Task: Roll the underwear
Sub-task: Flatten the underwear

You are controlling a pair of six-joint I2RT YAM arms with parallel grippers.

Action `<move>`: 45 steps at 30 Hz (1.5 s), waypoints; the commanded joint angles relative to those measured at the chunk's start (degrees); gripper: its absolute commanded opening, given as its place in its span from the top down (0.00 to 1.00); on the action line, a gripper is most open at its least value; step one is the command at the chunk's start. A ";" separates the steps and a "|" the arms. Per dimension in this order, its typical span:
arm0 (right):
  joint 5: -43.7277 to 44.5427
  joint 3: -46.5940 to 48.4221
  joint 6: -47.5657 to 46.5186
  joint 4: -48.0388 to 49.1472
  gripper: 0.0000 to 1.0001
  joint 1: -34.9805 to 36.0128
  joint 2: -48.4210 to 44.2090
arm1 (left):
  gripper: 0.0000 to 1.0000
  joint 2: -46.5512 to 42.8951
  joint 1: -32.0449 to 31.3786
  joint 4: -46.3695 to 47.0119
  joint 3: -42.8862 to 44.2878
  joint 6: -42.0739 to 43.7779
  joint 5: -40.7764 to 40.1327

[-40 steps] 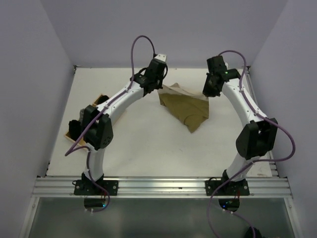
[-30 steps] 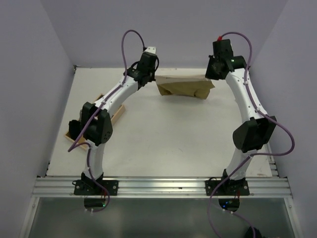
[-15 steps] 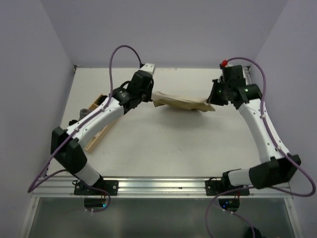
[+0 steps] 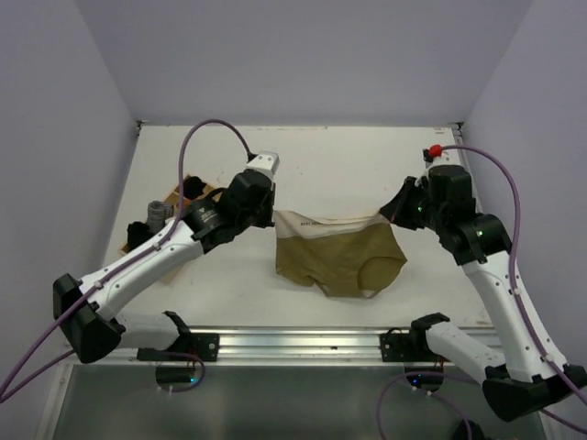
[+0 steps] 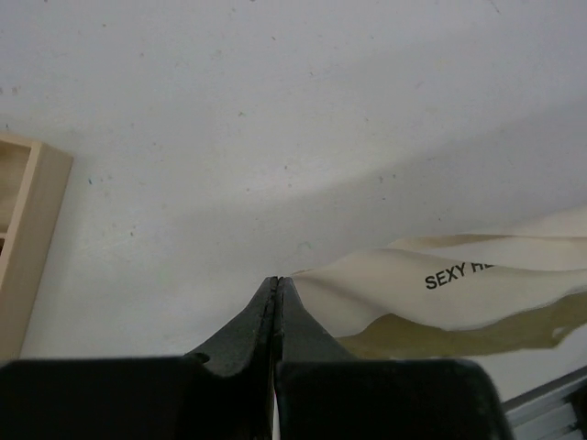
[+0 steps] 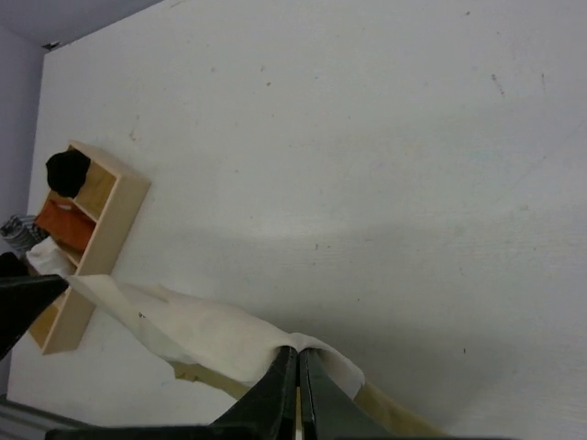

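The olive-khaki underwear with a pale cream waistband hangs spread between my two grippers above the near middle of the table. My left gripper is shut on the waistband's left corner; in the left wrist view the cream band with black lettering runs off to the right. My right gripper is shut on the waistband's right corner; in the right wrist view the cream band stretches left from the fingers.
A wooden divided box sits at the left with dark, grey and orange-red bundles in it; it also shows in the right wrist view. A metal rail runs along the table's near edge.
Both grippers have carried the underwear from the far side of the table towards the near side and higher. The garment has opened out flat between them.
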 commanded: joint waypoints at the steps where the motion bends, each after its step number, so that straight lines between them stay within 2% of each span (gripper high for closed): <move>1: 5.05 -3.78 0.60 11.36 1.00 0.12 6.77 | 1.00 7.63 0.32 6.03 2.20 4.62 -5.00; 7: 6.56 -8.35 2.53 20.16 1.00 0.12 20.20 | 1.00 21.77 3.21 16.68 2.28 8.75 -0.70; 11: 7.96 -8.37 3.50 26.07 1.00 -0.05 28.12 | 1.00 34.25 4.97 18.10 8.24 10.34 0.27; 18: 13.41 0.49 4.02 24.67 1.00 -2.68 43.33 | 1.00 46.75 8.22 19.59 17.57 10.96 -1.58; 20: 13.42 6.11 4.29 21.42 1.00 -4.61 48.85 | 1.00 49.81 9.71 20.30 22.04 10.78 -0.96; 21: 13.24 8.13 4.11 20.45 0.89 -5.14 50.71 | 1.00 50.79 10.16 20.13 23.72 10.61 -0.53; 23: 12.54 13.67 3.06 17.99 0.75 -6.63 53.09 | 1.00 53.51 10.86 19.34 29.08 11.04 1.05; 24: 12.27 15.69 2.71 16.68 0.70 -7.08 55.36 | 0.94 54.31 11.04 18.38 31.27 11.22 1.06; 25: 11.75 19.72 2.18 13.36 0.58 -7.43 56.34 | 0.82 55.01 11.04 16.28 33.03 11.48 1.58; 26: 11.92 22.11 0.87 10.72 0.54 -8.22 57.57 | 0.75 55.54 11.04 15.13 35.40 11.66 2.02; 28: 12.53 25.37 -1.23 6.32 0.52 -8.66 58.64 | 0.65 53.89 11.04 13.37 35.51 11.31 2.29; 32: 7.46 23.89 -5.55 3.05 0.51 -9.81 57.23 | 0.58 48.96 10.95 12.12 28.95 10.17 4.92; 35: 5.86 18.63 -8.37 1.90 0.52 -10.33 55.66 | 0.60 46.93 10.95 11.60 24.97 8.94 7.55; 38: 1.12 11.07 -9.68 5.84 0.52 -11.38 52.85 | 0.64 47.37 10.95 11.34 21.63 7.97 9.66; 45: -1.44 3.42 -13.38 6.82 0.53 -12.00 50.13 | 0.67 52.55 11.04 11.60 23.90 8.58 12.31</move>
